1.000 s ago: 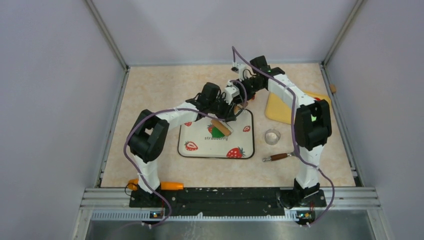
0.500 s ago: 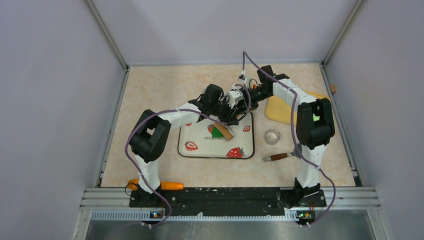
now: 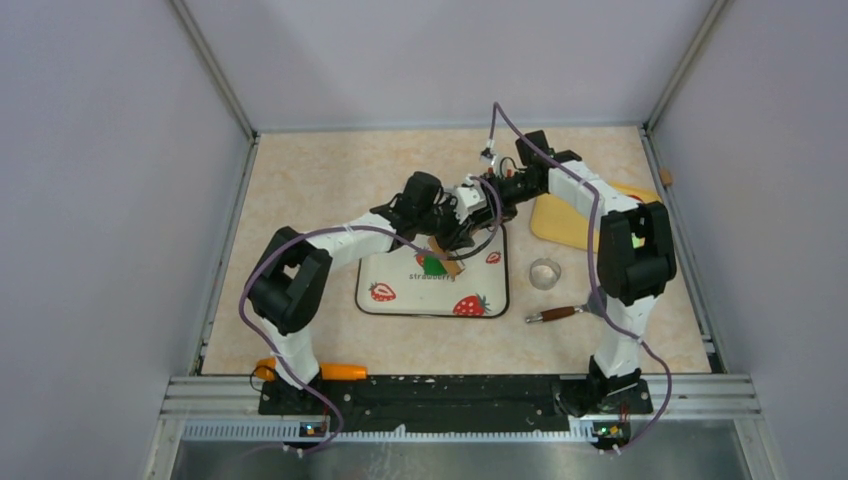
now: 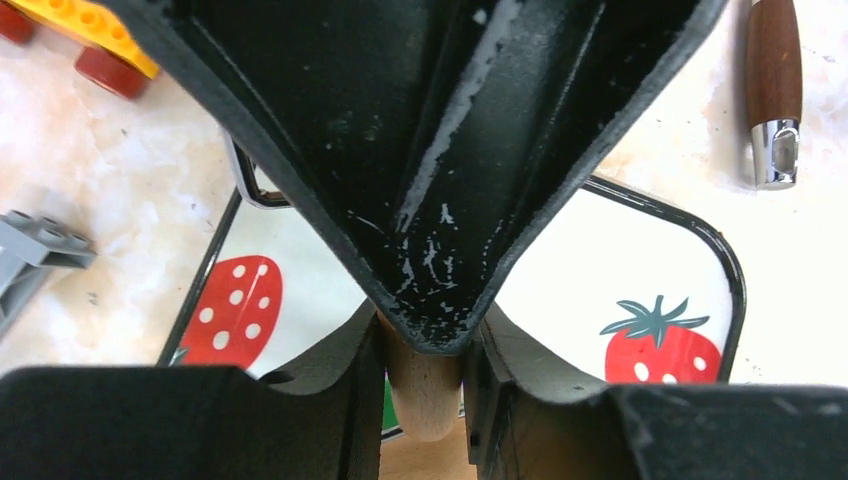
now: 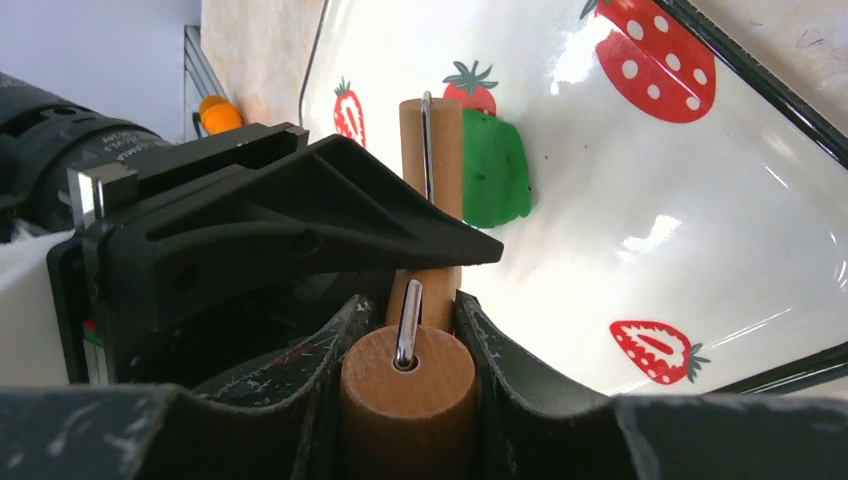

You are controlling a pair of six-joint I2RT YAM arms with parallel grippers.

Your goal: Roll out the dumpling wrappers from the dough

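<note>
left hand (image 4: 425,392) and right hand (image 5: 408,385) each pinch an end of the rolling pin (image 5: 446,150) next to the dough (image 5: 497,172) on a strawberry tray (image 5: 640,180). pale table (image 3: 310,180), grey walls (image 3: 120,150).

From high above the near edge, one camera looked down over the whole tabletop (image 3: 320,180); both wrist cameras sat close over the same strawberry tray (image 3: 410,300).

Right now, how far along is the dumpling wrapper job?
Done: the dough sits on the strawberry tray. In hand: left fingers and right fingers each grip a rolling pin handle, roller at the dough's edge. Left: roll it thin, then cut wrappers; none visible yet, clear cutter beside the tray.
</note>
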